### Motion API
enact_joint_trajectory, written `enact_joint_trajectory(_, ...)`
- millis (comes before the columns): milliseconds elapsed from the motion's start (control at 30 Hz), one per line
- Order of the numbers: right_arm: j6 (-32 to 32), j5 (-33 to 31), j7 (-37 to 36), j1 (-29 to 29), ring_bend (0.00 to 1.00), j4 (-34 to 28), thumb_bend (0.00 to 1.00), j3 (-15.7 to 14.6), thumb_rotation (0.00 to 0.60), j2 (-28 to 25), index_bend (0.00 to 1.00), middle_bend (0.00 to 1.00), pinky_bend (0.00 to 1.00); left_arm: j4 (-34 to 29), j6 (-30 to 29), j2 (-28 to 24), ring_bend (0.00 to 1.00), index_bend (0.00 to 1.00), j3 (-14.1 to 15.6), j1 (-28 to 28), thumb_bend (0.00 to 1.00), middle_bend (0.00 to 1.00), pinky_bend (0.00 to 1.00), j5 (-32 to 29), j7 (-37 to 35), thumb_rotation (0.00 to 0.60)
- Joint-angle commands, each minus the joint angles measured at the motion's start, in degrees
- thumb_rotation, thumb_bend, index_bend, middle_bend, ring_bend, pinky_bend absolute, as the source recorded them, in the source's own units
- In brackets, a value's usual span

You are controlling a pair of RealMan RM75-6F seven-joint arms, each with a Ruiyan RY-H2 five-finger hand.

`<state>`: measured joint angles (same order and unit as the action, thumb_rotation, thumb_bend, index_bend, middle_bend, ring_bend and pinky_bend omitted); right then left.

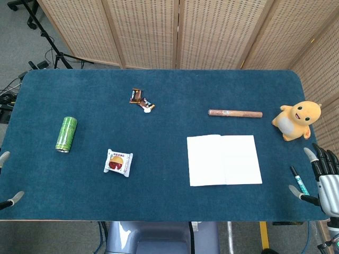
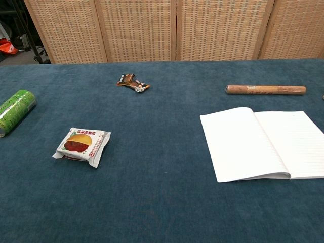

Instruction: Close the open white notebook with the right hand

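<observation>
We see the white notebook [image 1: 224,160] lying open and flat on the blue table [image 1: 159,201], toward the right side, its two blank pages spread apart with the spine running away from us. In the chest view the notebook [image 2: 263,144] reaches past the right edge of the picture.

Our right hand [image 1: 321,177] sits at the table's right edge, well apart from the notebook, with its fingers spread and nothing in them. Just beside it lies a marker pen [image 1: 299,180] with a teal band. Our left hand [image 1: 8,180] shows only as a few fingertips at the left edge of the head view; those tips are apart and touch nothing, so we read it as open.

Behind the notebook rests a wooden rolling pin [image 1: 235,113], and to its right stands a yellow plush toy [image 1: 296,120]. On the left half lie a green can [image 1: 66,134] on its side, a snack packet [image 1: 118,162] and two small dark-wrapped sweets [image 1: 141,99].
</observation>
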<state>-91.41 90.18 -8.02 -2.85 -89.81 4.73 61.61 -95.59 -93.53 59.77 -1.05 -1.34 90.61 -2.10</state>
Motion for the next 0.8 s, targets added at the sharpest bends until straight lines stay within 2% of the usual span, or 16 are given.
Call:
enact_joint_trajectory(33,0.1,0.1,0.1,0.0,0.0,0.0,0.0,0.0,0.6,0.0,0.0,0.0,0.0,0.0,0.1,0.0,0.0,0.0,0.0,0.0,0.0,0.0,0.0,0.0,0.0,0.6)
enact_joint_trajectory(400,3.7,1.6,-0.1,-2.1,0.0,0.2,0.0,-0.9,0.6,-0.1,0.0,0.0,0.0,-0.3,0.4,-0.1,0.0,0.0,-0.2,0.1,0.0,0.0,0.0,-0.5,-0.1,0.6)
enact_joint_trajectory(633,11.9,11.4,-1.6,-10.3,0.0,-1.4,0.0,-2.9,0.6,-1.0,0.0,0.0,0.0,-1.1,1.2,-0.3,0.0,0.0,-0.6,0.6,0.0,0.0,0.0,-1.4,0.2,0.6)
enact_joint_trajectory(800,19.2,12.4,1.9,-15.1,0.0,-3.1,0.0,-2.9,0.6,0.7,0.0,0.0,0.0,-1.1,1.3,-0.6,0.0,0.0,-0.8,0.5,0.0,0.0,0.0,-1.9,-0.4,0.6)
